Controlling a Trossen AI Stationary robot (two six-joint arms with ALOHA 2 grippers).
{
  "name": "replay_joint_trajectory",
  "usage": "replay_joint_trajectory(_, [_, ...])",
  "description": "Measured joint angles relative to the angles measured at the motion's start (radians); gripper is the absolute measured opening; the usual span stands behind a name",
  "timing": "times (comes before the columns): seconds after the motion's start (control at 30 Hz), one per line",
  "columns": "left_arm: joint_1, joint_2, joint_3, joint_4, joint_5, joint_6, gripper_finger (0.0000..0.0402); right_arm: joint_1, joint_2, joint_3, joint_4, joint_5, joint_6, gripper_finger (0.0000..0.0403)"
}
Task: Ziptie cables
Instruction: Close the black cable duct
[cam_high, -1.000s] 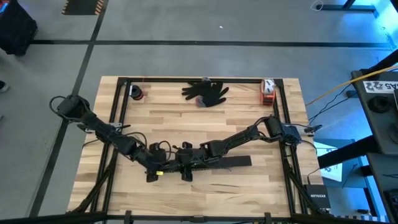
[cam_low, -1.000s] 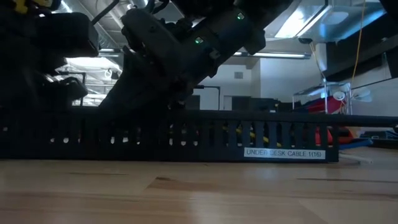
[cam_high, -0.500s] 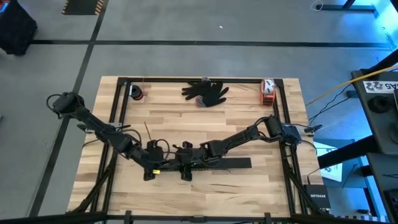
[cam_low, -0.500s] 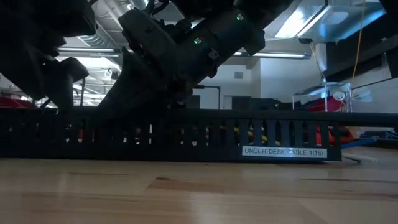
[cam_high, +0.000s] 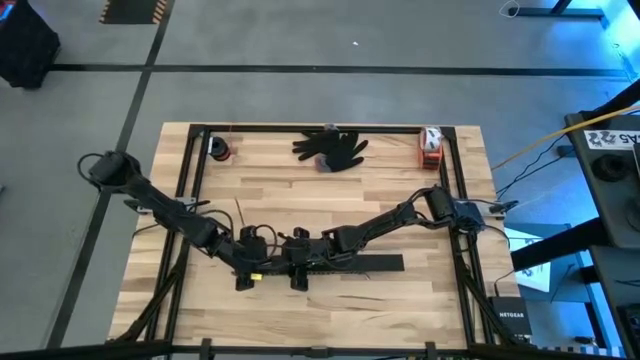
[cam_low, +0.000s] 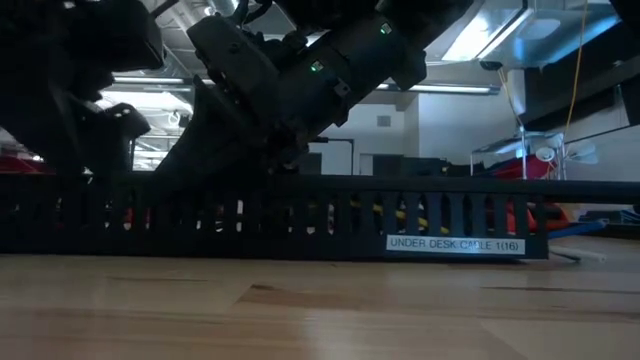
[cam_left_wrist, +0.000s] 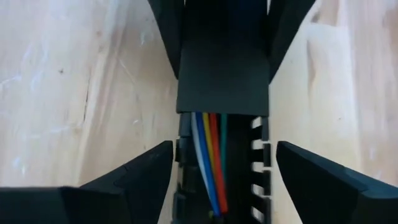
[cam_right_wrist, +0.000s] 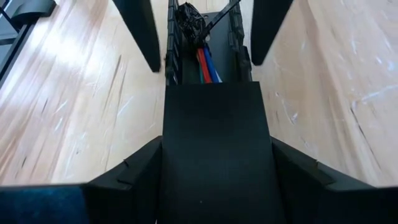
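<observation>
**Both grippers straddle the slotted channel, cables lying inside**

The black slotted channel (cam_high: 335, 263) lies along the near part of the wooden table (cam_high: 320, 190), and everything at work is gathered at it. The cables (cam_left_wrist: 208, 162) lie inside the channel, running along its length as a flat band of white, blue, yellow and red strands between its slotted walls.

The left gripper (cam_left_wrist: 224, 171) stands over the channel's left end with its fingers (cam_left_wrist: 134, 177) spread: one finger lies outside each wall, and the cables pass through the gap between them without touching either finger. A plain black cover piece (cam_left_wrist: 224, 81) sits over the channel just beyond those fingers, hiding the cables where they run under it.

The right gripper (cam_right_wrist: 214, 155) sits on the channel a little to the right of the left one, its fingers (cam_right_wrist: 124, 174) also spread, flanking the same black cover. Past the cover's edge the cables (cam_right_wrist: 206, 62) show again inside the channel, red and blue, ending near a dark bunched knot (cam_right_wrist: 189, 18).

Well beyond the channel, at the far edge of the table, lie a black glove (cam_high: 333, 147) and an orange-and-white object (cam_high: 430, 145).
</observation>
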Motion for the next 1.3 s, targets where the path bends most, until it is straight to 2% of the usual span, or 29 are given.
replay_joint_trajectory(0.17, [0.000,0.027,0.000,0.008,-0.007,0.019,0.0274,0.000,0.000,0.000,0.004,0.000,-0.001,0.0230])
replay_joint_trajectory(0.5, [0.000,0.104,-0.004,0.125,-0.017,0.049,0.0194,0.001,0.003,-0.003,0.037,-0.004,-0.007,0.0230])
replay_joint_trajectory(0.7, [0.001,0.129,-0.004,0.186,-0.021,0.075,0.0176,0.003,0.004,-0.005,0.060,0.007,-0.011,0.0230])
replay_joint_trajectory(0.9, [0.004,0.127,-0.004,0.198,-0.023,0.082,0.0193,0.003,0.002,-0.002,0.026,0.006,-0.009,0.0230])
replay_joint_trajectory(1.13, [0.005,0.127,-0.003,0.199,-0.019,0.074,0.0248,0.001,0.001,-0.001,0.018,0.006,-0.003,0.0230])
replay_joint_trajectory(1.3, [0.004,0.093,0.002,0.128,-0.017,0.042,0.0263,-0.001,0.001,0.001,0.022,0.011,0.005,0.0230])
